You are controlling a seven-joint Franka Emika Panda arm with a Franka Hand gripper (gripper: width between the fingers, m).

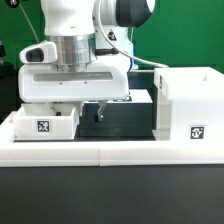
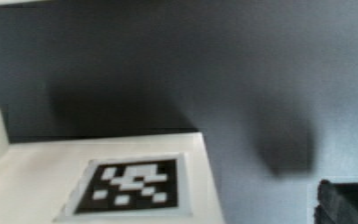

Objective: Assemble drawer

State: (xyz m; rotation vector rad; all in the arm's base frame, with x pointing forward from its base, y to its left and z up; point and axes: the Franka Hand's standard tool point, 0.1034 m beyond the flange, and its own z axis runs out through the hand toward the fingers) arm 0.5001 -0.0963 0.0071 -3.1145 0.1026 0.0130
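Note:
The tall white box shell (image 1: 186, 103) stands at the exterior view's right with a tag on its front. A small white tray (image 1: 45, 122) with a square tag sits at the exterior view's left, behind the low border wall. My gripper (image 1: 82, 116) is lowered at the tray's right edge. One grey finger (image 1: 100, 113) shows beside the tray, and the other is hidden behind it. The jaws look spread wide and hold nothing. The wrist view shows the tray's white face and tag (image 2: 140, 186) close below, with one fingertip (image 2: 350, 203) at the picture's edge.
The low white border wall (image 1: 110, 151) runs along the front. A further white part (image 1: 142, 98) lies behind, between the arm and the shell. Dark table surface (image 1: 125, 118) shows between the tray and the shell. A white cable hangs by the arm.

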